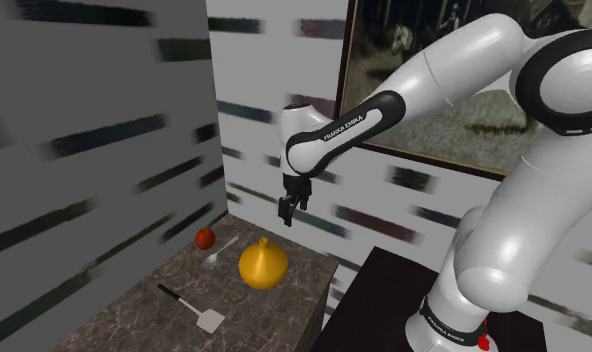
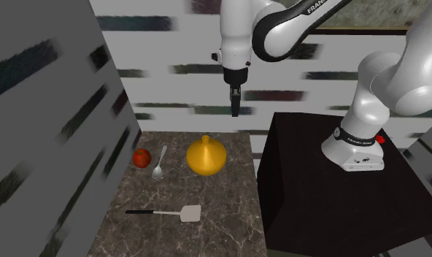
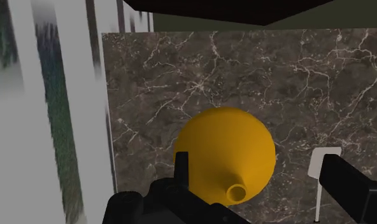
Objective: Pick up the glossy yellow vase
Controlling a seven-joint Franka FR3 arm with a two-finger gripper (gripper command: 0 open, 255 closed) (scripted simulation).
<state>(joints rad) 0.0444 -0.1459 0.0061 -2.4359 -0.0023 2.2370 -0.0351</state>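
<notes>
Shoulder view: gripper (image 1: 287,212) hangs above the yellow vase (image 1: 262,264), upright on the marble tabletop (image 1: 134,315). Second exterior view: vase (image 2: 206,155) lies below the gripper (image 2: 236,109), slightly to that view's left. Wrist view: fingers (image 3: 181,167) spread, empty; vase (image 3: 225,149) neck points up between them

The white arm (image 1: 454,80) arches toward the shoulder view's left. The gripper (image 1: 287,212) points straight down with its fingers (image 3: 346,184) spread apart.

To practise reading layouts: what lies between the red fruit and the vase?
A spoon lies between the red fruit and the vase, as the second exterior view shows.
</notes>
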